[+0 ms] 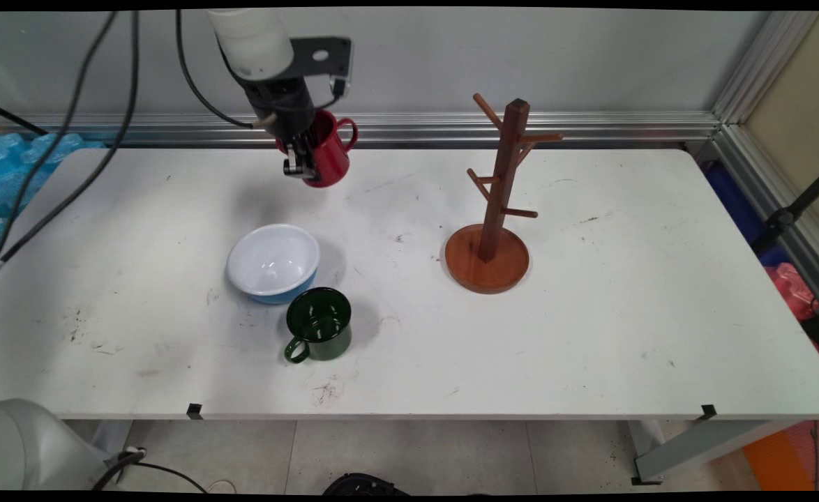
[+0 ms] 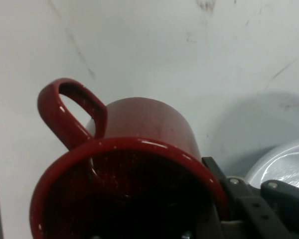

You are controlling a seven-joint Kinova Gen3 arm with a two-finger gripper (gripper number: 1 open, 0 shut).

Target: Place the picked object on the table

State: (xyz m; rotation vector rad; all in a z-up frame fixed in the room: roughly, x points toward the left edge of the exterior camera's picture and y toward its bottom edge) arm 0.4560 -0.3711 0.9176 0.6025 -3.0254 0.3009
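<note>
Gripper (image 1: 303,162) is clamped on the rim wall of the red mug (image 1: 329,155), one finger inside and one outside, holding it in the air over the far left part of the white table (image 1: 626,314). You'll see the mug hangs tilted, mouth toward the hand camera, handle (image 2: 70,112) on the side away from the fingers and pointing toward the wooden mug tree (image 1: 497,209), well apart to its right. White bowl (image 1: 273,262) and green mug (image 1: 320,323) sit on the table nearer the camera.

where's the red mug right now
In the main view the red mug hangs in the gripper above the table's far left, beyond the white bowl.
</note>
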